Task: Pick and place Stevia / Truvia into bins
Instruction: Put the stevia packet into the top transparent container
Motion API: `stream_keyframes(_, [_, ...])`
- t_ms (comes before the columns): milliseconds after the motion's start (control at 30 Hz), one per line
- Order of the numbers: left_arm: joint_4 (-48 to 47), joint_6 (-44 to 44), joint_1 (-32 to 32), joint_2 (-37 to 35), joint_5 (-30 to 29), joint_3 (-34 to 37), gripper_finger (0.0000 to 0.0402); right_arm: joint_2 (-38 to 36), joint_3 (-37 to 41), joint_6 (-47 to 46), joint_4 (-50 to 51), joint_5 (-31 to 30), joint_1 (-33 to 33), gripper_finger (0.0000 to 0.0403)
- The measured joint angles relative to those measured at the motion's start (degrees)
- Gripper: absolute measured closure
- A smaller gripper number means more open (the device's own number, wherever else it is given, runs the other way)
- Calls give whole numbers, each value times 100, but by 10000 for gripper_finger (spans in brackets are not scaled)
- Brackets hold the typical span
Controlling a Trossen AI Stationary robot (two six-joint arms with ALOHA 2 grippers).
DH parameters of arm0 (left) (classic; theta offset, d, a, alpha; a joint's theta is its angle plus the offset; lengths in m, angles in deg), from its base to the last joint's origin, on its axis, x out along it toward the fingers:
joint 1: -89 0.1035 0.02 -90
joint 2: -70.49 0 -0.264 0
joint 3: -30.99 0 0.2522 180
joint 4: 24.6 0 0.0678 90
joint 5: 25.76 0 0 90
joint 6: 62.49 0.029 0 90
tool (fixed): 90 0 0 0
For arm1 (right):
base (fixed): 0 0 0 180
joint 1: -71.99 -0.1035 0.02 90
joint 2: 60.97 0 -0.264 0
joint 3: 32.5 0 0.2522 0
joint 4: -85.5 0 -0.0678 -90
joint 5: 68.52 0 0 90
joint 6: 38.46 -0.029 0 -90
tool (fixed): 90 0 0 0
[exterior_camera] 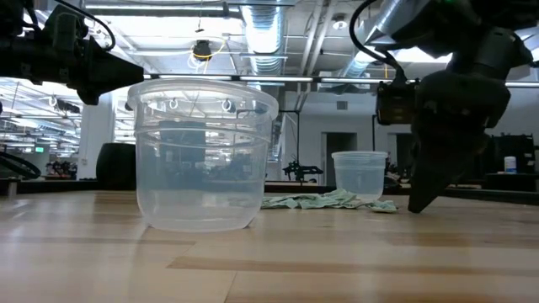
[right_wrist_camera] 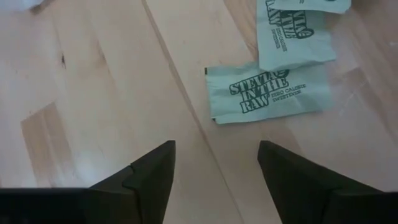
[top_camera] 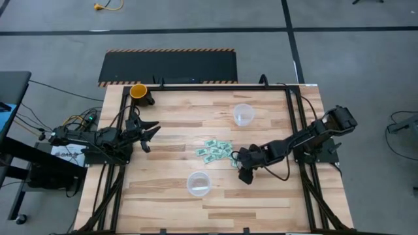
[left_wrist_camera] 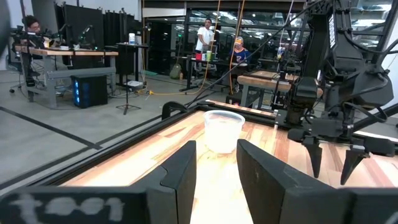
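Several green-and-white Stevia packets [top_camera: 214, 151] lie flat in a loose pile at the table's middle; they also show in the low view [exterior_camera: 324, 200]. One clear cup [top_camera: 243, 114] stands at the far side and another [top_camera: 198, 183] at the near side. My right gripper [top_camera: 243, 171] points down, open and empty, over bare wood just right of the pile's near end. In the right wrist view [right_wrist_camera: 214, 155] the nearest packet [right_wrist_camera: 267, 93] lies just beyond its fingertips. My left gripper [top_camera: 145, 130] waits open at the table's left, above the table.
An orange-yellow cup [top_camera: 138, 91] stands at the far left corner. A black frame rail [top_camera: 290, 111] runs along the table's edges. Bare wood lies between the pile and each clear cup. People show in the room beyond, in the left wrist view [left_wrist_camera: 205, 37].
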State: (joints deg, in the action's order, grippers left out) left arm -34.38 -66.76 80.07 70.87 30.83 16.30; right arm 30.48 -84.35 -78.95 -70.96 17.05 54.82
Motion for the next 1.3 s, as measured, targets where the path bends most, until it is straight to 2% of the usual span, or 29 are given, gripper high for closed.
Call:
stream_keyframes(233, [0, 0, 2, 0, 0, 0, 297, -67, 17, 307, 6, -436, 130, 179])
stream_keyframes(700, [0, 0, 2, 0, 2, 0, 297, -15, 20, 928, -433, -486, 367, 180])
stream_keyframes(1033, [0, 0, 1, -1, 2, 1, 297, -18, 20, 951, -442, -482, 393, 181])
stream_keyframes(1300, [0, 0, 2, 0, 0, 0, 297, -26, 20, 950, -446, -471, 391, 226])
